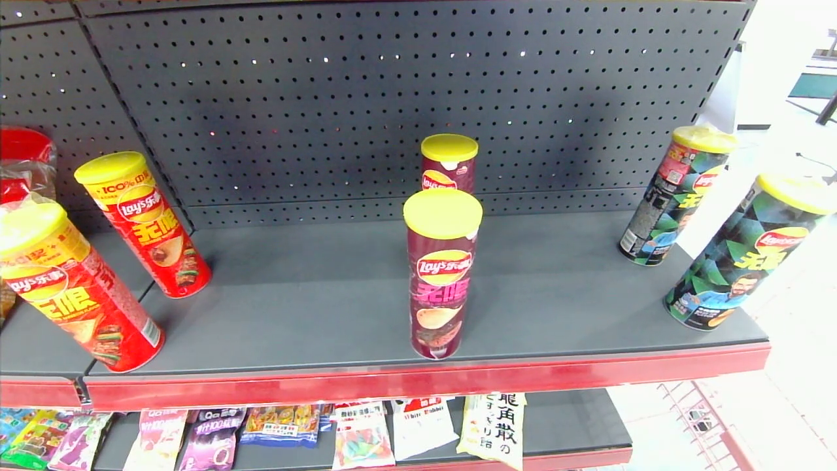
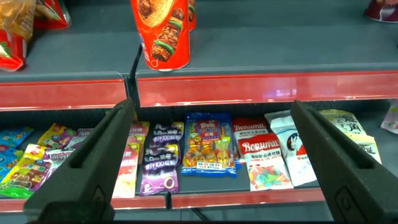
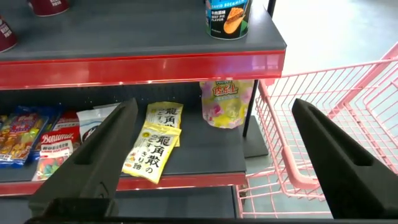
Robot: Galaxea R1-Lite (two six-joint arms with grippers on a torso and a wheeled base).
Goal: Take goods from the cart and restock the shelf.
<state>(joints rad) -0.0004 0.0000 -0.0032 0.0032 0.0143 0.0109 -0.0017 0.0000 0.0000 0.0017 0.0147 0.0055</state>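
1. Both grippers hang empty: left gripper [image 2: 211,171] has its jaws wide apart, facing the bags [image 2: 208,146] on the lower shelf [image 2: 261,198]. The right gripper [image 3: 211,168] is equally wide, touching nothing.
2. Near the right gripper, the cart [image 3: 329,118] stands at the shelf's right end; its goods are hidden.
3. Cans [image 1: 441,275] stand on the shelf [image 1: 556,301], with bare gaps between.
4. Judged step: fetching. Next, turn to the cart and grip one item.

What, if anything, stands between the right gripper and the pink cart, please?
Nothing visible does. The right gripper, its fingers open, faces the end of the shelf. The pink cart stands just beside that end, with open space between it and the gripper.
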